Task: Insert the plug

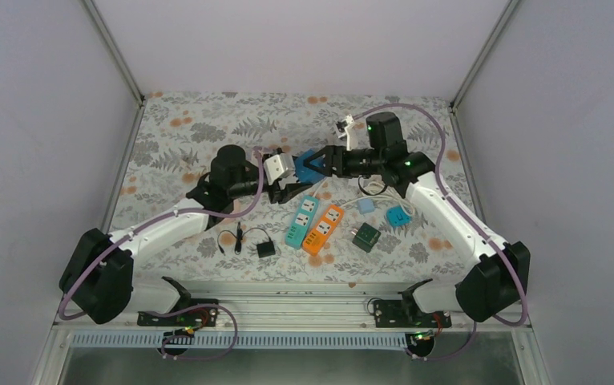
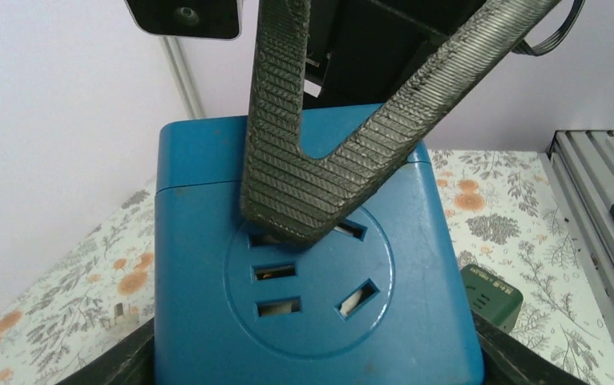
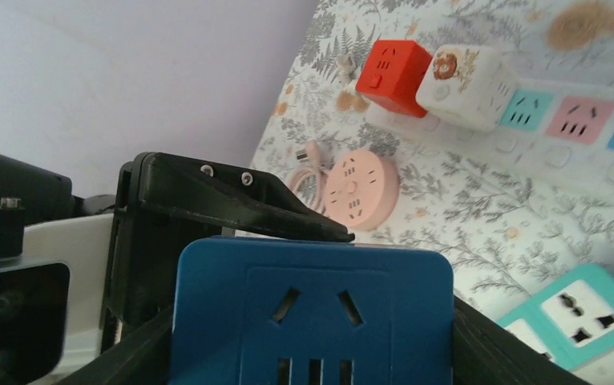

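Note:
A blue cube socket [image 1: 309, 163] hangs above the middle of the table between both arms. In the left wrist view the cube [image 2: 312, 321] fills the space between my left gripper's [image 2: 316, 357] fingers, which press on its lower sides. A ribbed finger [image 2: 304, 176] of the right gripper lies across its round socket face. In the right wrist view the cube [image 3: 312, 313] sits between my right gripper's [image 3: 312, 357] fingers, which touch both its sides. A left finger [image 3: 224, 200] rests along its top edge. The plug's pins are hidden.
On the flowered cloth below lie a teal power strip [image 1: 301, 218], an orange strip [image 1: 324, 229], a green cube [image 1: 365, 237], a black adapter with a cable [image 1: 265, 249] and a light blue cube [image 1: 398, 216]. Farther off are a red cube [image 3: 392, 64] and a pink round socket [image 3: 360, 178].

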`<state>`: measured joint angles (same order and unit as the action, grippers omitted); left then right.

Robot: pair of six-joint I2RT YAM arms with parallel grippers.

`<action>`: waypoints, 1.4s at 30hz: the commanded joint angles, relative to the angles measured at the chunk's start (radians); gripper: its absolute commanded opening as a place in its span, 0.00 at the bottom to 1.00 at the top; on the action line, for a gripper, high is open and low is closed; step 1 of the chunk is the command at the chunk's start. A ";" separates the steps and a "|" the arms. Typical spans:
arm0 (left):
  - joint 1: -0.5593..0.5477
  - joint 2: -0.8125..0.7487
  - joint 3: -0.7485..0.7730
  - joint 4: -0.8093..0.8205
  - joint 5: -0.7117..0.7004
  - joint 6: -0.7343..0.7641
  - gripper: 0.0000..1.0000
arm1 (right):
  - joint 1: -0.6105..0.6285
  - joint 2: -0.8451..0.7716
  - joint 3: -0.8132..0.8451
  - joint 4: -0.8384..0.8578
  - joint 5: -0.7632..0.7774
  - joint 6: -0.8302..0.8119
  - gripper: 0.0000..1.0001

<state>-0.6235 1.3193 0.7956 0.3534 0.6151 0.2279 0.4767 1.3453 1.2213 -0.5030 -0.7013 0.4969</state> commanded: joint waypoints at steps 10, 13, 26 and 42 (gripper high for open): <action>0.005 0.003 0.039 0.001 -0.184 -0.095 0.85 | 0.002 0.009 -0.084 0.152 -0.016 0.124 0.49; 0.007 -0.047 -0.010 0.021 -0.343 -0.166 0.97 | 0.001 0.027 -0.075 0.157 0.110 0.113 0.49; 0.008 -0.400 -0.009 -0.252 -0.998 -0.398 1.00 | 0.095 0.284 0.048 0.205 0.605 0.018 0.51; 0.008 -0.593 0.085 -0.425 -1.172 -0.314 1.00 | 0.188 0.618 0.329 0.128 0.814 -0.022 0.51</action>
<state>-0.6174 0.7578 0.8787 -0.0502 -0.5175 -0.1127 0.6476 1.9194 1.4750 -0.3710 0.0463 0.4942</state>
